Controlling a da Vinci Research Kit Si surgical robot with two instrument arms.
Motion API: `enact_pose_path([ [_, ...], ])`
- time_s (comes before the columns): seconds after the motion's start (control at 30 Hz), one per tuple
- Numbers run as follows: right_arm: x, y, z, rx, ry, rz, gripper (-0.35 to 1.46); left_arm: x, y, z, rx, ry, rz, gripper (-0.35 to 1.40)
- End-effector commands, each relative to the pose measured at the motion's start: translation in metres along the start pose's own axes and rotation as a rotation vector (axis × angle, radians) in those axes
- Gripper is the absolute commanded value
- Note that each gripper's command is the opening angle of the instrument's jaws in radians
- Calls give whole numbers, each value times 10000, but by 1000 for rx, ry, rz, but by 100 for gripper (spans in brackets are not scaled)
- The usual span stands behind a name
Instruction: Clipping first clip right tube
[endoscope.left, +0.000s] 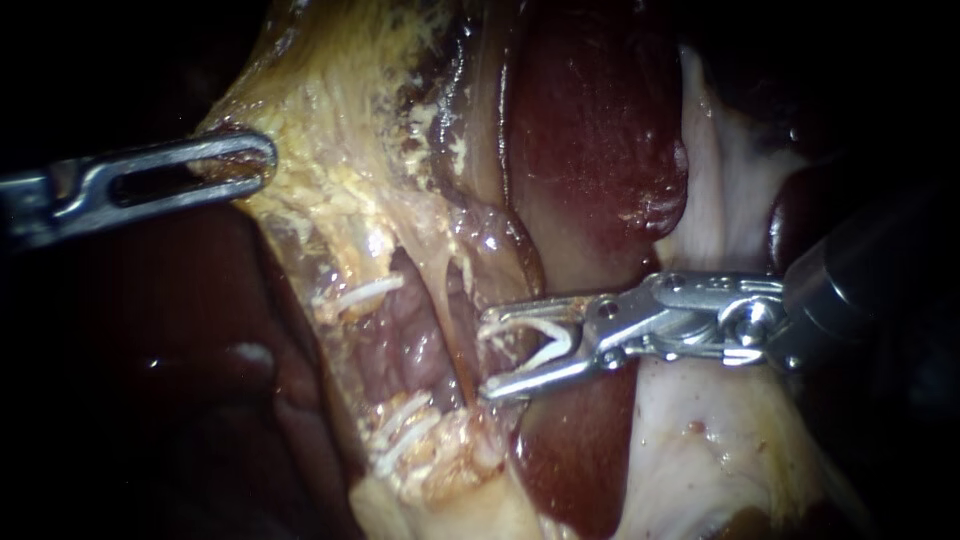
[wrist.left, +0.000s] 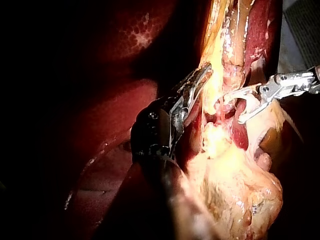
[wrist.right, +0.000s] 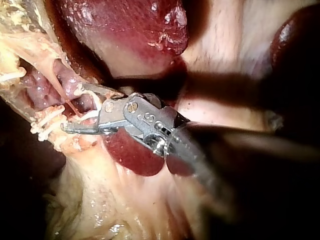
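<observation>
**Clerk:** Entry one, the right instrument (endoscope.left: 492, 355)?

**Keeper:** Shaft from the right. Its jaws stood wide apart and carried a V-shaped clip (endoscope.left: 548, 343) between them, one leg against each jaw.

**Clerk:** Entry two, the right tube (endoscope.left: 456, 300)?

**Keeper:** A pale tan strand running down the opened gap. It lay just ahead of the jaw tips. Whether it sat inside the clip's mouth could not be told.

**Clerk:** Entry three, the left instrument (endoscope.left: 262, 162)?

**Keeper:** Shaft from the left. Its jaws were pressed together on the edge of the yellow fatty tissue (endoscope.left: 330, 150), well apart from the right tube.

**Clerk:** Remaining stock?

**Keeper:** The left tube (endoscope.left: 405, 335), already cut through, was crossed by white clips (endoscope.left: 362, 293) above and below. The dark red liver (endoscope.left: 590, 130) lay behind.
</observation>
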Motion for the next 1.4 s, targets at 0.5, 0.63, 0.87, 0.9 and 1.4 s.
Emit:
enact_pose_path([
  [0.5,-13,-4,46,111,42,-8,60,0,0,0,-1,-1,0,-35],
  [0.63,-12,-11,41,175,68,23,60,0,1,0,0,0,0,-35],
  [0.87,-7,-29,36,272,95,68,60,-2,8,-1,3,1,1,-35],
  [0.9,-7,-32,37,286,92,70,60,-2,9,-1,3,2,1,-35],
  [1.4,-17,-34,63,289,84,86,55,0,9,1,1,0,1,-35],
])
